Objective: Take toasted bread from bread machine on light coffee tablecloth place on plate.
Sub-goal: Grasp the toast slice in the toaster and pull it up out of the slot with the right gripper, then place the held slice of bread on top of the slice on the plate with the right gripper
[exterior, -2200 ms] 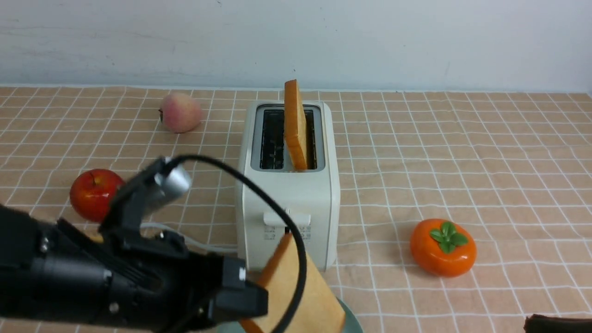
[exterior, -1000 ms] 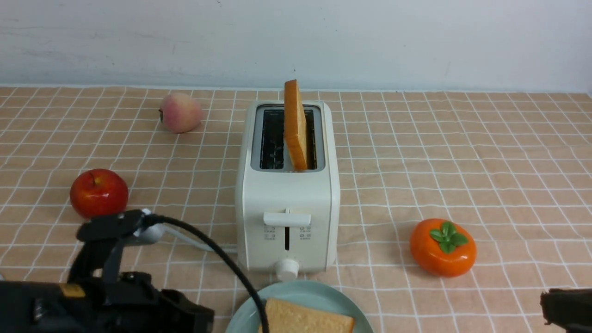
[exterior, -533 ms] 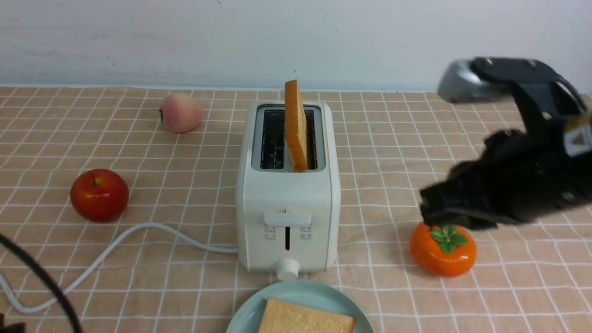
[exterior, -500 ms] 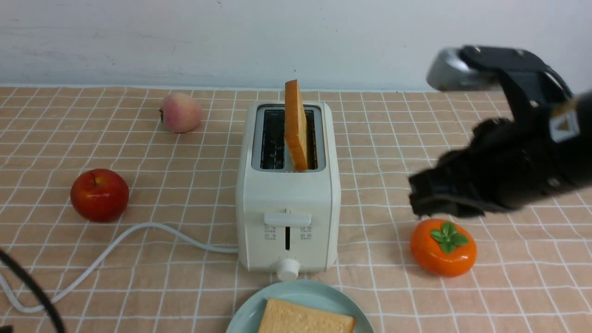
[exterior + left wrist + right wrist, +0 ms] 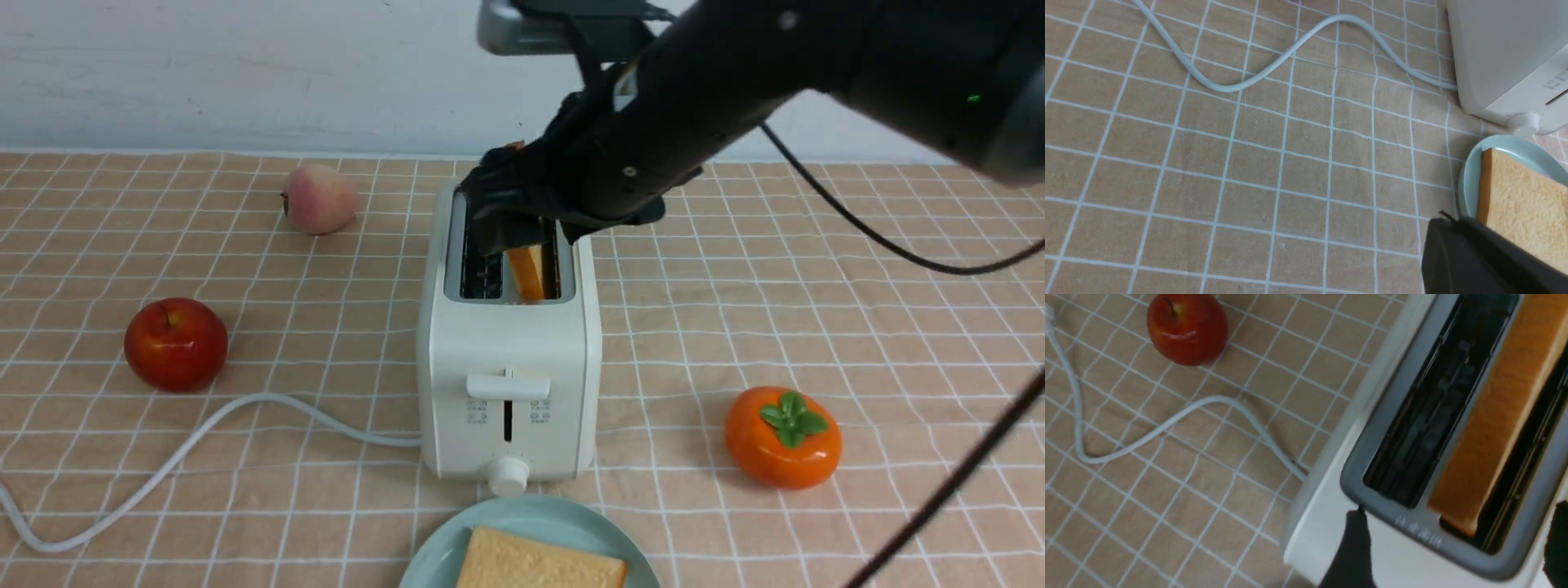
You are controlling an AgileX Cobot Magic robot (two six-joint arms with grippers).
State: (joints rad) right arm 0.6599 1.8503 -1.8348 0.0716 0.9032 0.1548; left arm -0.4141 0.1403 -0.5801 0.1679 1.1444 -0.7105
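Between the right gripper's (image 5: 1453, 547) wide-apart jaws, the remaining toasted bread (image 5: 1498, 412) stands upright in the bread machine (image 5: 508, 359). Light and crumbly, it wants gentle pinching across both faces near its top crust.

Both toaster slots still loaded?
No: in the right wrist view one slot of the toaster is empty, and only the other holds a toast slice.

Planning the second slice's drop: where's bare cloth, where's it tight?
Free: tablecloth right of the toaster, beyond the persimmon; also between apple and peach. Tight: cord, front plate already holding toast.
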